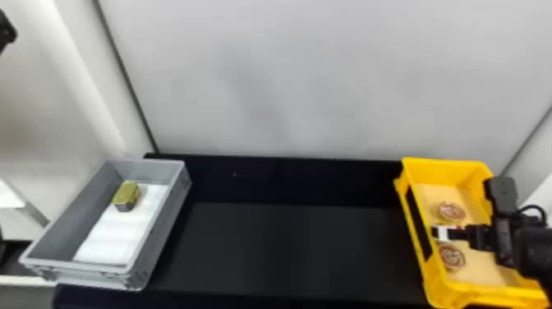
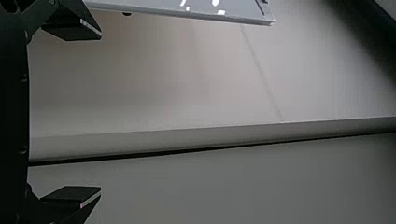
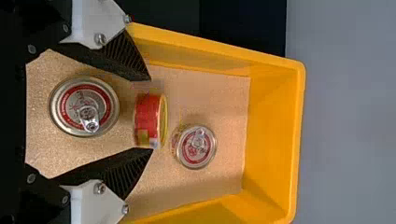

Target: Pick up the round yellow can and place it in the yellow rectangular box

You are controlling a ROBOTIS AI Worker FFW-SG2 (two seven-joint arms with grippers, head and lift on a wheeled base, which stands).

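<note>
Wall (image 1: 287,82): pale, and we see it rise behind the yellow rectangular box (image 1: 447,172).
Table (image 1: 287,254): black, running off to the box's left.
Box: our landmark, open-topped, floor tan.
Grey bin (image 1: 162,230): well apart, left of the box across the table, with a white liner (image 1: 115,238) inside.
Right gripper (image 1: 443,233): we have it reaching in over the box, fingers apart, one on each side of a can.
Left gripper (image 1: 5,32): far left of the box, beyond the bin; we see fingers wide apart, nothing between.
Gold block (image 1: 126,195): on that liner, well left of the box.
Round yellow can (image 3: 150,120): here it is, inside the box, on edge between those right fingertips; whether they touch it, we can't tell.
Lidded cans: upright in the box, one (image 1: 451,210) farther from us, one (image 1: 451,258) nearer.
</note>
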